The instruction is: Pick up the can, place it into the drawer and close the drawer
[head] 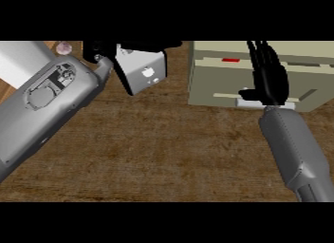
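At the wooden counter's (162, 152) far right, the right hand (268, 78) stretches straight fingers against the beige drawer (219, 80) front, while the left hand (103, 50) is raised high at upper left.

Brown wooden counter (162, 152); white block (15, 59) at top left, small pinkish round object (63, 47) beside it

The surface (162, 147) looks like rough, matt brown wood. The drawer unit (219, 80) at far right is smooth, matt beige. Both forearms (37, 109) look like smooth grey plastic.
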`<action>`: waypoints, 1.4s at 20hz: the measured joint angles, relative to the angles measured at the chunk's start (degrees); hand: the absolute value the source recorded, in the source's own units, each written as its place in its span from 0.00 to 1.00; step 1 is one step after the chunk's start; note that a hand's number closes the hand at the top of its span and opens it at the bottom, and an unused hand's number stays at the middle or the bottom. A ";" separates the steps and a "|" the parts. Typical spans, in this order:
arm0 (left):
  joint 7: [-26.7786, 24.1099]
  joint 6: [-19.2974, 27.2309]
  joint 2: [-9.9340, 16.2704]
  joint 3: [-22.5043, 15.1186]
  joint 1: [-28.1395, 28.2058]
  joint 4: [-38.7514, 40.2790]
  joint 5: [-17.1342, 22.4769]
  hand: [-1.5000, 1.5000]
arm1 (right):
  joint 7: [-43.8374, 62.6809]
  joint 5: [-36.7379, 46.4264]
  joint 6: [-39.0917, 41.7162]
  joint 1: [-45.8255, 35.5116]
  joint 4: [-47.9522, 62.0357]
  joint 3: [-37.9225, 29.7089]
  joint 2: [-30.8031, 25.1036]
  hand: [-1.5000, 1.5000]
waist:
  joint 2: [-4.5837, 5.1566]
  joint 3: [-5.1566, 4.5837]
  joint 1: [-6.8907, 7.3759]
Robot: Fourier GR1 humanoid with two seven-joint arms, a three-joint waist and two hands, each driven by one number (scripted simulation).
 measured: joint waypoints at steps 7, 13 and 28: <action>0.72 0.47 2.26 0.16 5.51 -6.48 -1.55 0.00 | -0.08 0.81 -5.41 -9.30 13.23 -2.88 -0.35 0.00 | 0.69 0.43 0.36; 1.23 0.65 3.07 0.18 8.66 -10.29 -2.70 0.00 | 1.73 0.95 -9.71 -13.80 19.67 -4.61 -0.38 0.00 | 0.71 0.70 0.20; -0.24 -0.95 5.15 1.56 15.83 -16.24 -4.23 0.00 | -5.14 -2.06 -6.14 -21.80 28.69 -8.71 -2.49 0.00 | 1.73 0.86 0.35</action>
